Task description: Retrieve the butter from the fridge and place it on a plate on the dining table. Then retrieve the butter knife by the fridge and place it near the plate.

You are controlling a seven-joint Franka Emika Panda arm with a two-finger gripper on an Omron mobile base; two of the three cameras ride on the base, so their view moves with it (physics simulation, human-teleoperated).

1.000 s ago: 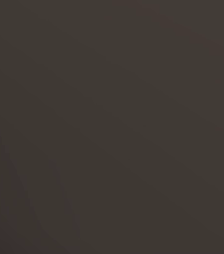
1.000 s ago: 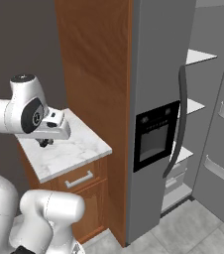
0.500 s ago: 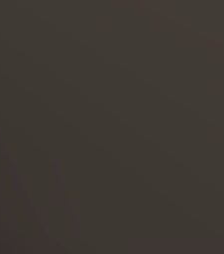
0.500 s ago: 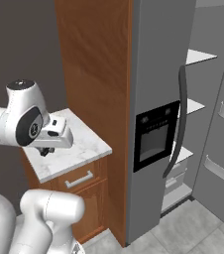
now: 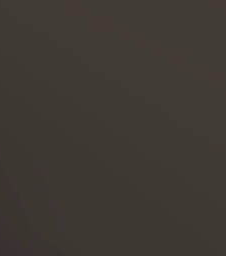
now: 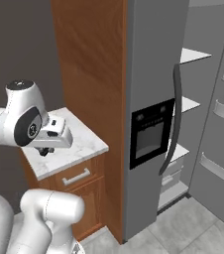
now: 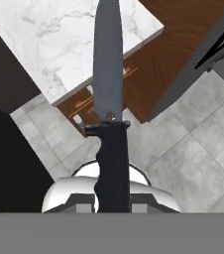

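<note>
Grey steel forms the fridge (image 6: 153,99), the largest item in the right base view; it stands at centre, with one door swung open at the right, exposing white shelves (image 6: 193,54) and door bins. A long dark vertical handle (image 6: 172,119) and a black dispenser panel (image 6: 151,131) sit on the closed door. Brown wood panelling (image 6: 91,74) borders the fridge on its left side. Next to that panelling stands a low wooden cabinet (image 6: 79,191) with a white marble counter top (image 6: 79,144) and a drawer with a pale handle. Grey floor tiles (image 6: 183,223) lie in front of the fridge.

White arm segments rise from the lower left of the right base view, and the hand is positioned in front of the marble counter top. In the hand view, the gripper (image 7: 113,201) is closed on the black handle of the butter knife (image 7: 109,99). The dark blade extends straight away from the fingers, over the counter edge and the drawer front below. The knife is clear of the counter and touches nothing but the gripper. The left base view is uniformly dark.
</note>
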